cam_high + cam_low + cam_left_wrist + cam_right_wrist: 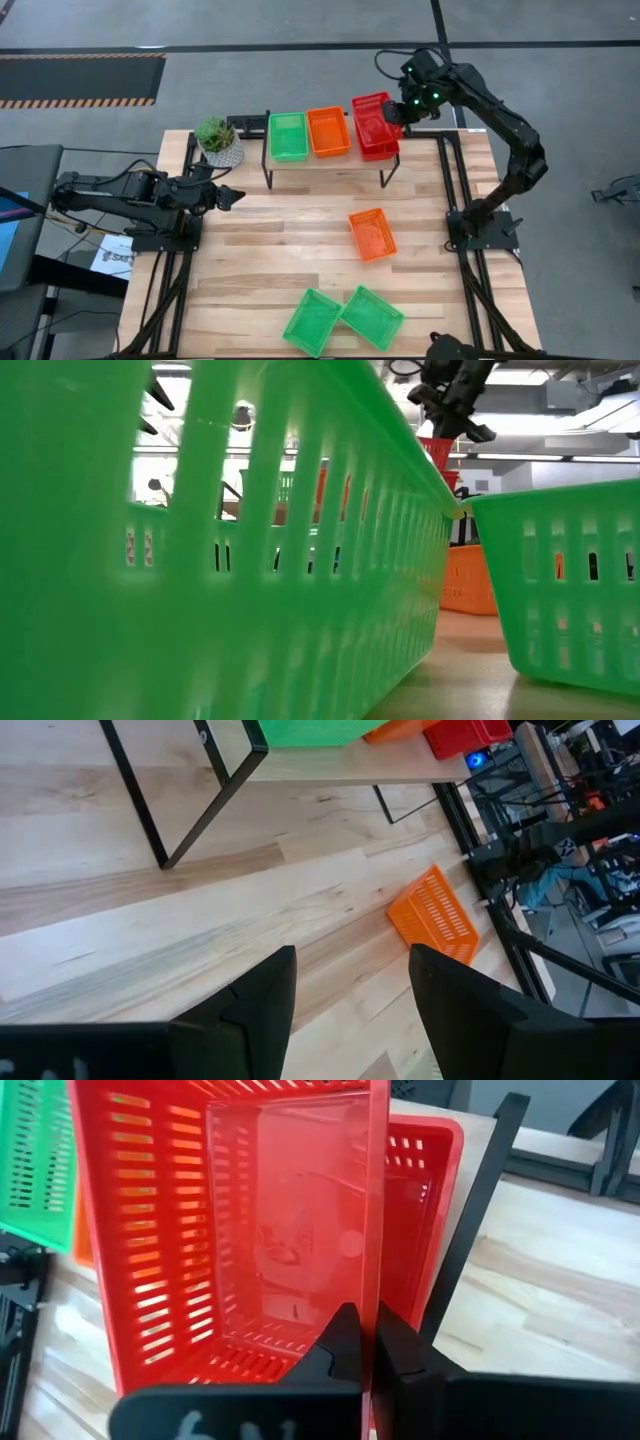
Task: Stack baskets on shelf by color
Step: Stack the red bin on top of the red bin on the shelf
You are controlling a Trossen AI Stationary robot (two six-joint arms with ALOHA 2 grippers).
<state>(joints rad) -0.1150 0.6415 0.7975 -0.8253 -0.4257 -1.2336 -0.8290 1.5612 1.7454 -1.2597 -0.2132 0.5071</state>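
Note:
On the shelf (300, 163) at the table's far side stand a green basket (288, 136), an orange basket (328, 131) and a red basket (432, 1160). My right gripper (393, 112) is shut on a second red basket (240, 1230), held over the first one at the shelf's right end. An orange basket (372, 234) lies on the table's middle right. Two green baskets (313, 322) (372, 317) sit near the front edge. My left gripper (230, 195) waits open above the table's left side. My right gripper pinches the right-hand side wall (378, 1280) of the upper red basket, one finger inside the basket and one outside. The fingers slant down from above on the table's right. The basket hangs tilted over the lower red basket; whether the two touch I cannot tell.
A potted plant (218, 140) stands at the shelf's left end. The shelf's black legs (135, 800) rise from the table near my left gripper. In the low view the two green baskets (250, 560) fill most of the picture. Bare tabletop lies between the shelf and the front baskets.

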